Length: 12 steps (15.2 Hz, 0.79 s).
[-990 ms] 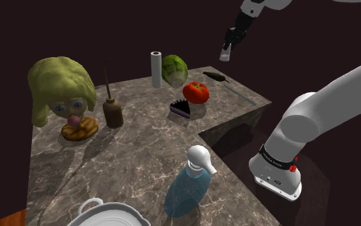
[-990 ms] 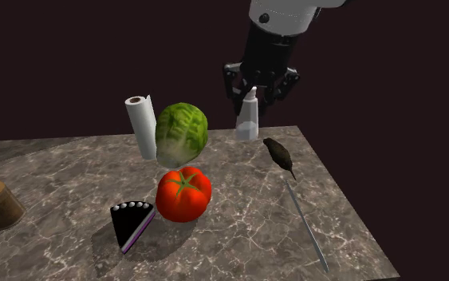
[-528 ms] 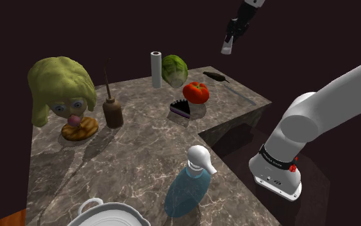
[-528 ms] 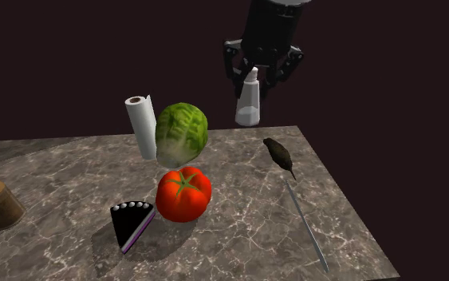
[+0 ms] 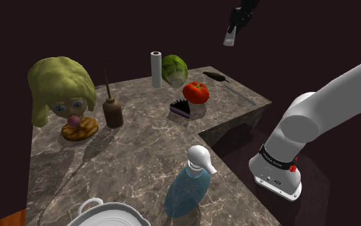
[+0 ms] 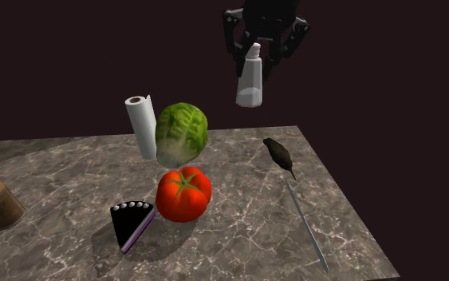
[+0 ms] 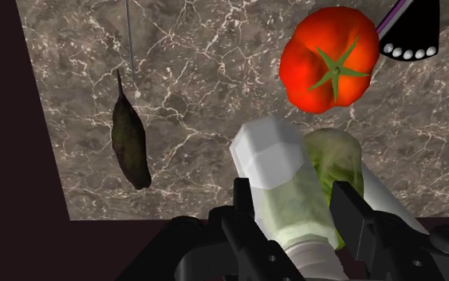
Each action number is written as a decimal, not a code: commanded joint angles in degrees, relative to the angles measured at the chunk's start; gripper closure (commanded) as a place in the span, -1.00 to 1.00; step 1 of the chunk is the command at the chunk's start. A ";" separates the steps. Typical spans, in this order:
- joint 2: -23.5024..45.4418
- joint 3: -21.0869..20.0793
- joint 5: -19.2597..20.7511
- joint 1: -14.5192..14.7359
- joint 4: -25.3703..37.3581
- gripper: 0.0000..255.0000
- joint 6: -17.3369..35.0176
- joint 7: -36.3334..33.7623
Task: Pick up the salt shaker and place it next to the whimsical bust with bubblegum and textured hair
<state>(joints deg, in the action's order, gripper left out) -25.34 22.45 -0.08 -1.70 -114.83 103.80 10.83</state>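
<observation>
My black two-finger gripper clasps pale translucent salt shaker, airborne over brown marble worktop edge by round green lettuce.

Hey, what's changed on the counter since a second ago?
The gripper, shut on the salt shaker, has lifted it straight up, higher above the far end of the marble counter. Nothing was let go. The bust, tomato, lettuce, paper roll and cake slice stayed put.
</observation>
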 commanded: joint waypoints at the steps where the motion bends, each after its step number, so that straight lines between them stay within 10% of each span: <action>1: 0.51 -0.03 -0.17 0.15 1.92 1.00 -1.44 -0.11; 12: 3.38 0.12 -1.08 0.83 12.71 1.00 -9.49 -0.40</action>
<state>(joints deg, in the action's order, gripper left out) -22.00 22.58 -1.14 -0.88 -102.81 94.98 10.46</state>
